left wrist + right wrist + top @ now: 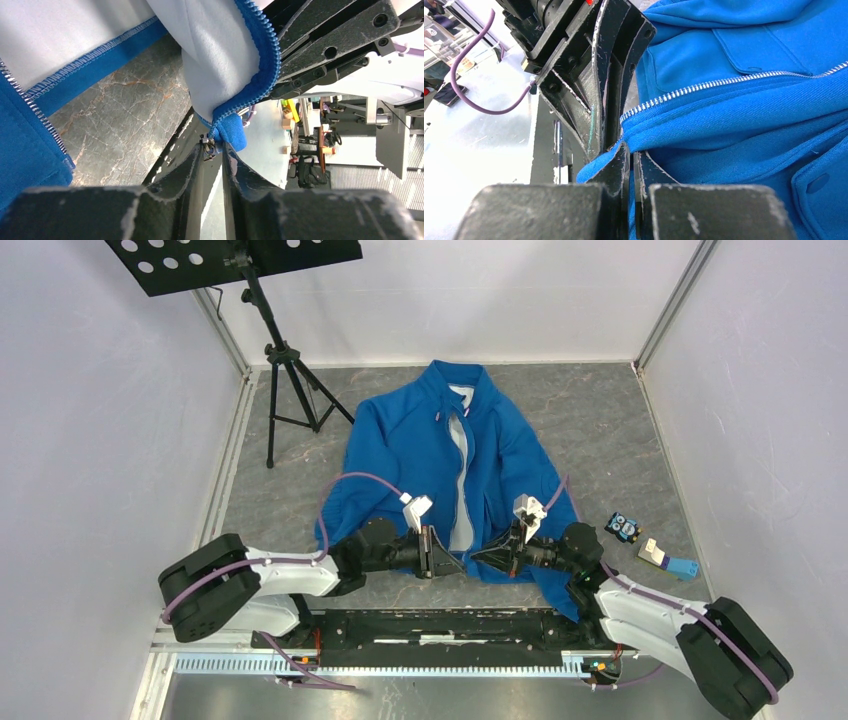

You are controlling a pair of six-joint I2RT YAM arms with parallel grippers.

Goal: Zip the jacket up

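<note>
The bright blue jacket (410, 450) lies flat on the table with its collar at the far end. Its front is open along the zipper and shows white lining (462, 510). Both grippers meet at the bottom hem. My left gripper (432, 552) is closing on the bottom end of one zipper side, with the small metal slider (208, 143) between its fingertips (214, 146). My right gripper (497, 558) is shut on the blue hem at the bottom of the other side (630, 150). The silver zipper teeth (704, 86) run away from it. The two grippers nearly touch.
A black music stand on a tripod (285, 370) stands at the back left. A small blue and black toy (623, 528) and a blue and white object (665, 558) lie on the table to the right of the jacket. White walls enclose the table.
</note>
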